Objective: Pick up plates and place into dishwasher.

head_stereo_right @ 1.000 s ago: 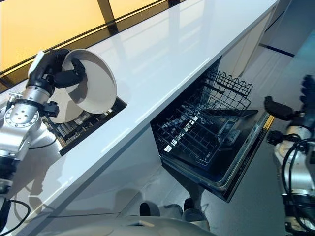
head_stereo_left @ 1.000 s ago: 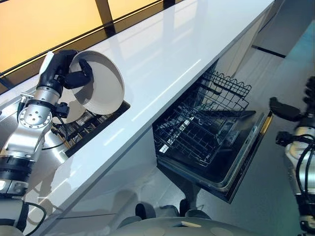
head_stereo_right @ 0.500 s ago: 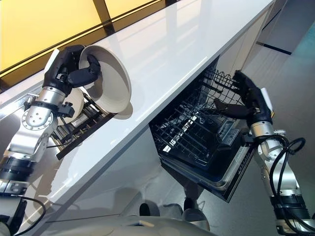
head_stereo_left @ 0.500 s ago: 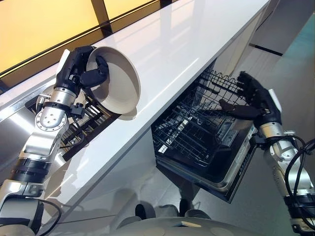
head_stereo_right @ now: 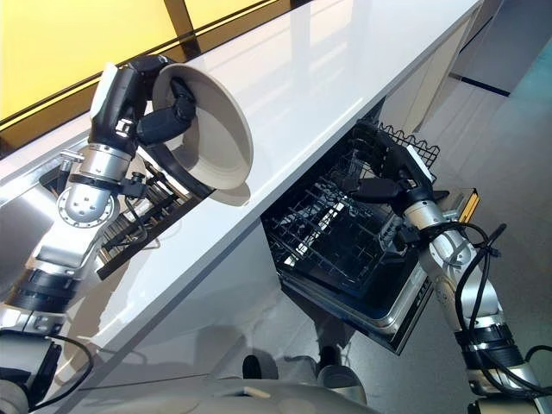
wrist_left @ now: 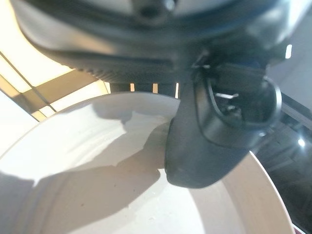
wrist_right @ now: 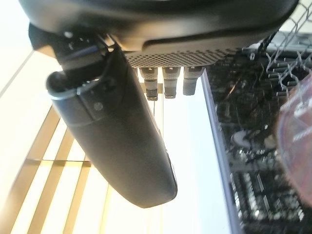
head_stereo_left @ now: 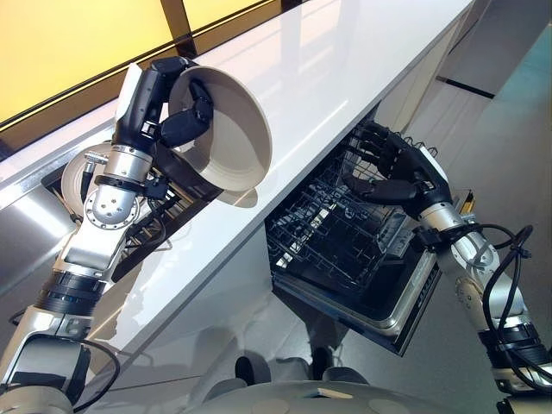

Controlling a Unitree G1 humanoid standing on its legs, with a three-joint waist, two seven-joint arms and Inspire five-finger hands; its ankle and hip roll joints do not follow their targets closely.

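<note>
worktop: long glossy white counter (head_stereo_left: pixel 285 95) running from near left to far right; reflects light | window: amber-lit panes (head_stereo_left: pixel 60 43) with dark frame bars along the far left | floor: pale grey (head_stereo_left: pixel 509 129), right; dark line crossing it far right

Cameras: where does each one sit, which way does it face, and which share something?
Left eye view: head, looking down at the white counter and open dishwasher; both arms show, left hand gripping the plate.
Right eye view: same scene, slightly offset; right hand open over the dishwasher rack.
Left wrist view: along the thumb into the plate.
Right wrist view: past the thumb toward the rack.
Shared: the plate, in the eye views and the left wrist view.
</note>
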